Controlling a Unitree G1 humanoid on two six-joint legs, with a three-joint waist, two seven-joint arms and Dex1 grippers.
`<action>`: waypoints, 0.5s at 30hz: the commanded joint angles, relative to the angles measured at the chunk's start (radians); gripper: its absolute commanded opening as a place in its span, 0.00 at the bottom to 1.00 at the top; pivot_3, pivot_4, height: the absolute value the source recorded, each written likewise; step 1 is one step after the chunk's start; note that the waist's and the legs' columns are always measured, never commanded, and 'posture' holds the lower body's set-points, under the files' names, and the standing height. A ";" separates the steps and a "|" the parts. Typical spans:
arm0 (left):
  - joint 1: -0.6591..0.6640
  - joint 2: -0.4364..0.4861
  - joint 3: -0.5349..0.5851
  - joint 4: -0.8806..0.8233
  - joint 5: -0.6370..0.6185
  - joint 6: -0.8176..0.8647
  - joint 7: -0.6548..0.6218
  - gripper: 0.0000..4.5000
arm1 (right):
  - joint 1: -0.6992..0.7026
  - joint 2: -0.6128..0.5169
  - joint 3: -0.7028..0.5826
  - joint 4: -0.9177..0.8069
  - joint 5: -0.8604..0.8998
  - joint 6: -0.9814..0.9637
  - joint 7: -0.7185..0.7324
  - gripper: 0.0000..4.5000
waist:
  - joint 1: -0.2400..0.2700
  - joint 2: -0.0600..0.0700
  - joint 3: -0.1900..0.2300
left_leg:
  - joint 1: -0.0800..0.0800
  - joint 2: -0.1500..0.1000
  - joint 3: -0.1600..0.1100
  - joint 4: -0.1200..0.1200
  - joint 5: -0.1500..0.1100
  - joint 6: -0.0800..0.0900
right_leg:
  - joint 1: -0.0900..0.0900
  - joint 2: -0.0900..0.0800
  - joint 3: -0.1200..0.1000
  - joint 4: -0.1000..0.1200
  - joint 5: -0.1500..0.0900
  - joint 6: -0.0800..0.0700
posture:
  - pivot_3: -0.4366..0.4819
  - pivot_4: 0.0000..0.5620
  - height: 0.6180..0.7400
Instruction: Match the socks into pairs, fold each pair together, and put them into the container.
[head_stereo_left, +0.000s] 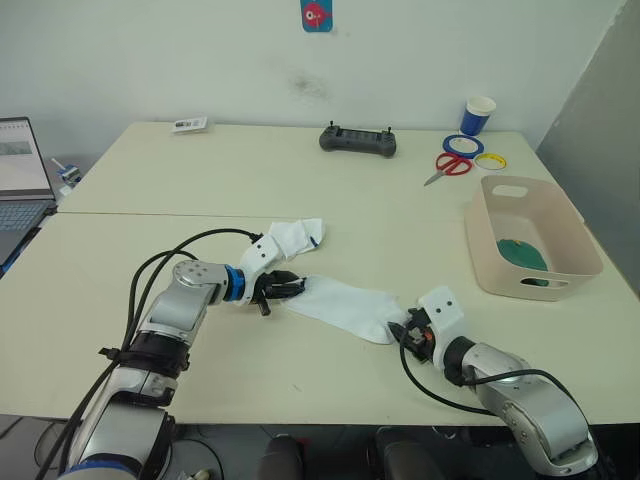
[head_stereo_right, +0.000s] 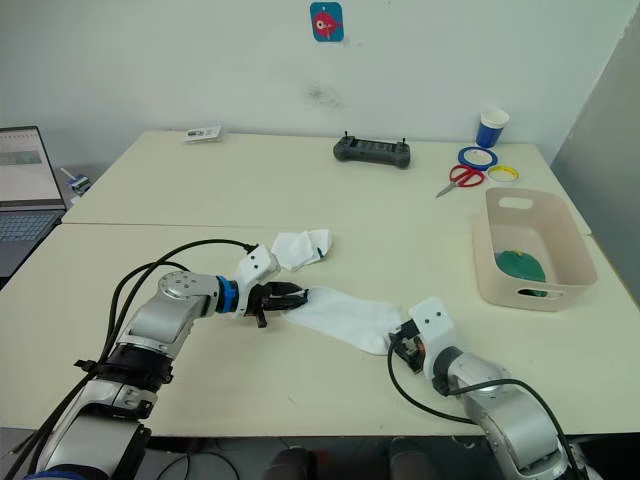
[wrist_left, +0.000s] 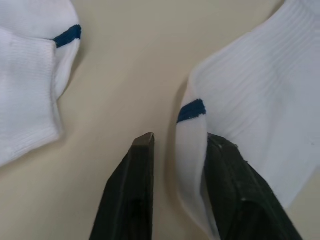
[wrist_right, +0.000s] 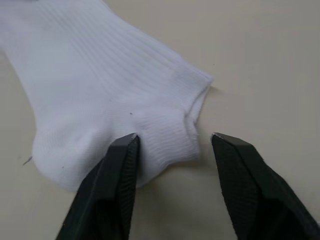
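One green sock (head_stereo_left: 523, 253) lies in our beige tub (head_stereo_left: 486, 255). Two white socks (head_stereo_left: 345, 305) rest on the tabletop (head_stereo_left: 300, 180); both grippers' fingers (wrist_left: 135, 185) stand apart at the flat sock.

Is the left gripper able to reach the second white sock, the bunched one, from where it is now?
Probably yes: the bunched white sock lies just beyond the left gripper, bare table between, though its fingers now straddle the flat sock.
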 joint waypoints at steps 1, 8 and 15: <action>0.037 0.030 0.003 -0.065 -0.021 0.058 -0.019 0.00 | -0.006 -0.002 -0.017 -0.062 0.029 0.003 0.030 0.24 | 0.000 0.000 0.000 | 0.000 0.000 0.000 0.000 0.000 0.000 | 0.000 0.000 0.000 0.000 0.000 0.000 | 0.48 0.27 1.00; 0.158 0.114 0.109 -0.288 -0.156 0.305 -0.005 0.00 | 0.012 0.008 -0.094 -0.131 0.154 0.078 0.096 0.00 | -0.016 0.000 0.000 | 0.000 0.000 0.000 -0.001 0.000 0.000 | -0.001 0.000 0.000 0.000 0.000 0.000 | 0.48 0.27 1.00; 0.379 0.242 0.229 -0.563 -0.341 0.547 -0.023 0.00 | 0.050 0.040 -0.240 -0.235 0.422 0.295 0.129 0.00 | -0.022 0.000 0.000 | 0.000 0.001 -0.001 -0.002 0.000 0.000 | -0.001 0.000 -0.001 0.000 -0.001 -0.001 | 0.48 0.27 1.00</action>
